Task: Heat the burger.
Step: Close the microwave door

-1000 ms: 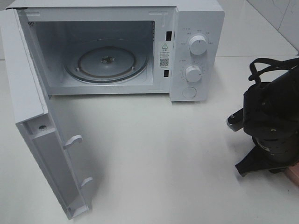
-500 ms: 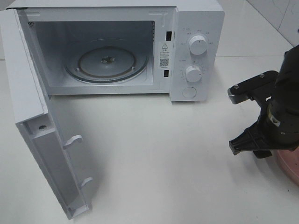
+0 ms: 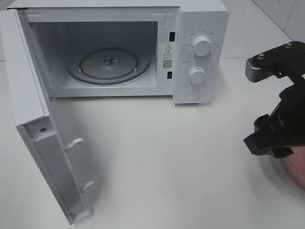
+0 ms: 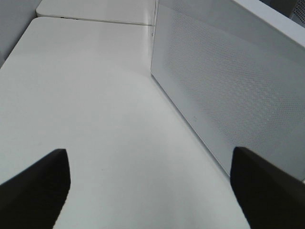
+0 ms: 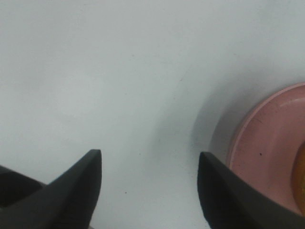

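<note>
The white microwave (image 3: 200,28) stands at the back with its door (image 3: 33,119) swung open to the left; the glass turntable (image 3: 108,64) inside is bare. My right gripper (image 3: 267,140) is open at the right edge of the table, beside and just left of a round pink plate (image 3: 294,172). In the right wrist view the open gripper (image 5: 150,191) hangs over bare table, with the plate (image 5: 267,148) to one side. Only a golden-brown sliver of the burger (image 5: 301,177) shows on the plate at that frame's edge. My left gripper (image 4: 150,191) is open and empty.
The open door juts toward the table's front left. The left wrist view shows the door's perforated outer face (image 4: 228,86) close by and white table (image 4: 95,95) beside it. The microwave's two knobs (image 3: 202,46) face front.
My right arm has swung right and lifted, uncovering more of the pink plate. The microwave and its door have not moved.
</note>
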You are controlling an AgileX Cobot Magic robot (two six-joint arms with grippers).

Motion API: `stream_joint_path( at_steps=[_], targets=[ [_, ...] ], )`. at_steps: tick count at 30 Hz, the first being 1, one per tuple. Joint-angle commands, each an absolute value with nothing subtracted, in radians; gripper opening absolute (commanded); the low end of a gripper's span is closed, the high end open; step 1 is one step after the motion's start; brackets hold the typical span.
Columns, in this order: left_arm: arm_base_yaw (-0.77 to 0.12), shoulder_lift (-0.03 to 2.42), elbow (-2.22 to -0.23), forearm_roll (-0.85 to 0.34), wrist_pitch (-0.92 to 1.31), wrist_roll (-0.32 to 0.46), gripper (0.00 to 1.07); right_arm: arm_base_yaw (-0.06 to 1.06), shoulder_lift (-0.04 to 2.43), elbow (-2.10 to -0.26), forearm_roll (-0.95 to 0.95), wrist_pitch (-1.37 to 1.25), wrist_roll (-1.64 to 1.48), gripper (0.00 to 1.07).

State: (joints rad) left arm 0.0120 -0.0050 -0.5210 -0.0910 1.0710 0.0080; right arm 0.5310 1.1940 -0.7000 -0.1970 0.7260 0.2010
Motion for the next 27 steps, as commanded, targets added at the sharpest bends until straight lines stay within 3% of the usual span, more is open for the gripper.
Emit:
stream_joint_path(
  at_steps=[1,21,27],
  targets=[
    [0.013,-0.013,-0.517,-0.094,1.071,0.000,0.84,0.527,1.142,-0.699,-0.126,0.764,0.119,0.58],
    [0.013,-0.013,-0.517,-0.094,1.071,0.000,0.84,0.527,0.734,-0.683,-0.107,0.930,0.094,0.58],
    [0.013,-0.013,-0.517,-0.094,1.071,0.000,0.84,0.526,0.537,-0.608,-0.132,0.937,0.105,0.74]
  ],
)
